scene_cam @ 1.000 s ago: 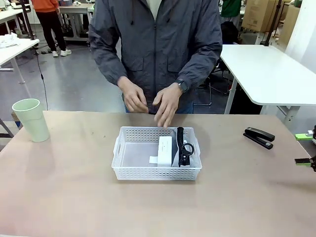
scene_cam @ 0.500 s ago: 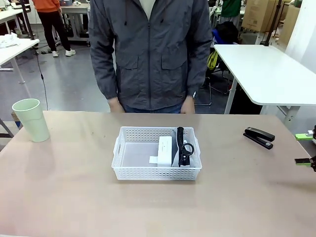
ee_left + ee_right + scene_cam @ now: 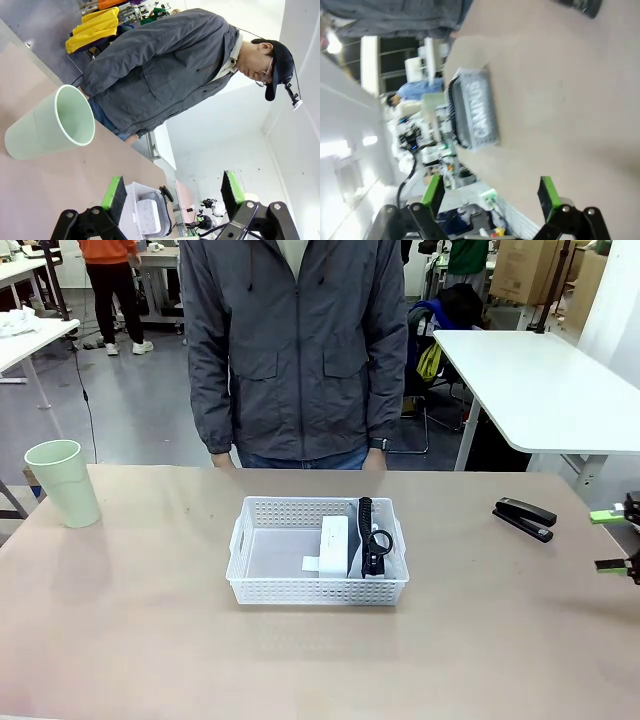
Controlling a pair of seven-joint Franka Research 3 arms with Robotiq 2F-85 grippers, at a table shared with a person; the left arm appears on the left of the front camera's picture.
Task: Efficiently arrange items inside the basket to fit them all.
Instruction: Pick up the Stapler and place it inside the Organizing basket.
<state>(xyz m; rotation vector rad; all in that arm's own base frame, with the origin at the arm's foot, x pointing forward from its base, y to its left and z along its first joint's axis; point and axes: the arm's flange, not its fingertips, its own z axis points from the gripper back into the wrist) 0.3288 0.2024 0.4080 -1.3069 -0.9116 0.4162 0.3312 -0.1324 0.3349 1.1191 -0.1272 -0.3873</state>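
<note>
Far L: pale green cup (image 3: 62, 483) stands upright, mouth up, near the far-left edge of the table (image 3: 150, 640); outside the basket (image 3: 250, 585) & well apart from it, so judged the item not yet packed. L arm is the nearer one: in L wrist view the left gripper (image 3: 173, 194) has jaws wide apart w/ nothing btwn them; cup lies ahead & off to one side of the fingers (image 3: 114, 192), not btwn them. Cup looks smooth, tapered, empty; prob. light & easy to tip. Basket sits mid-table, long axis running L–R; its left half is bare, i.e. the side facing the cup. White box (image 3: 334, 545) stands on edge right of centre; just beside it a dark narrow item (image 3: 368, 530) w/ a black loop, near the right wall, prob. the pouch. Farther R a black stapler (image 3: 525, 519); right gripper (image 3: 618, 540) at the table's right edge, fully open, empty, far from the cup.
</note>
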